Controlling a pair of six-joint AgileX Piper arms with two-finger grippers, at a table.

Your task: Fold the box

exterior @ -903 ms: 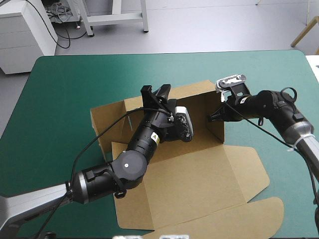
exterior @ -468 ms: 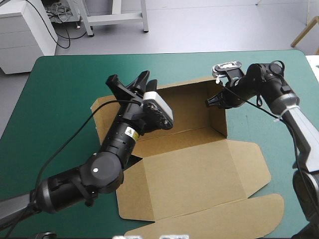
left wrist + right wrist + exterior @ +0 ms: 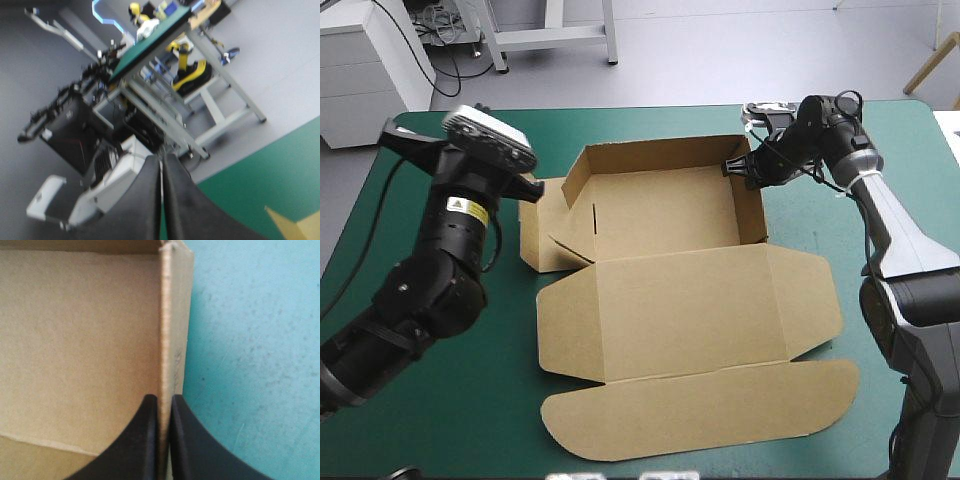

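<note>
Box (image 3: 680, 310) sits mid-bench (image 3: 500, 420), an open tray toward the far edge with walls standing and the lid (image 3: 700, 420) flat toward the near edge. The right jaws are pinched almost closed on the tray's right wall (image 3: 172, 315) at its far corner, one finger inside and one outside. The left arm (image 3: 450, 250) stands high over the bench's far left corner, well apart from the box. The left jaws are closed together on nothing and point out into the room, with a brown corner (image 3: 290, 225) of the box showing off to one side.
</note>
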